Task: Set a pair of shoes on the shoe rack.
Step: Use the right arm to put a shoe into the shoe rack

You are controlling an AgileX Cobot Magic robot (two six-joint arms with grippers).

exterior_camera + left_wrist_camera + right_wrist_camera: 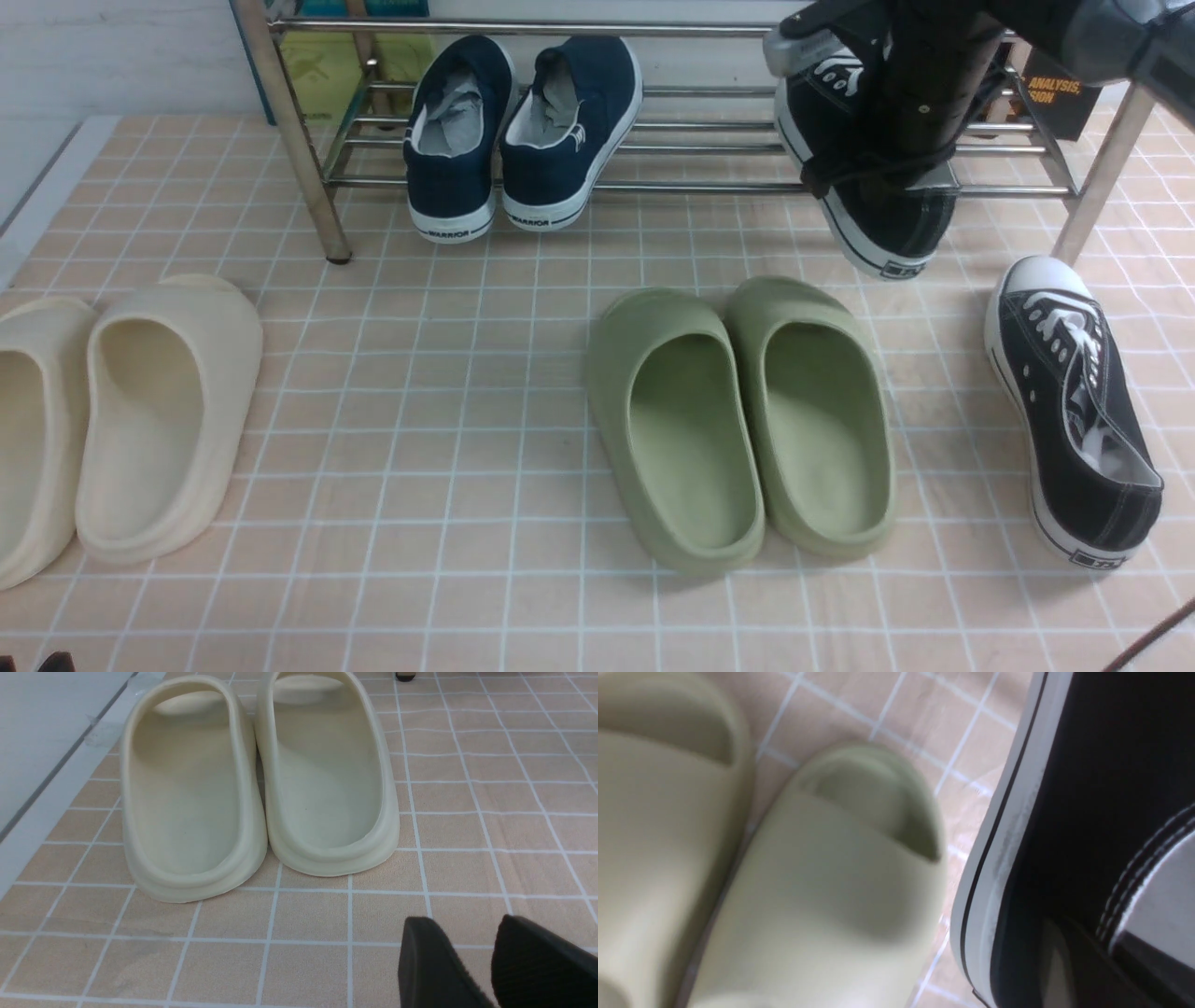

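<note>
Front view showed the right gripper (915, 149) closed on one black sneaker (887, 233) at the shoe rack's (691, 187) right end, toe inward, heel overhanging the front bar. The second black sneaker (1074, 411) lay on the tiled floor, nearer the robot and further right, toe toward the rack, closest to the right arm. The left gripper (467, 935) hung open by the cream slides (322, 788), well apart.

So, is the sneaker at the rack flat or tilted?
Tilted: black sneaker has toe up, heel lower, past the shoe rack's front bar.
</note>
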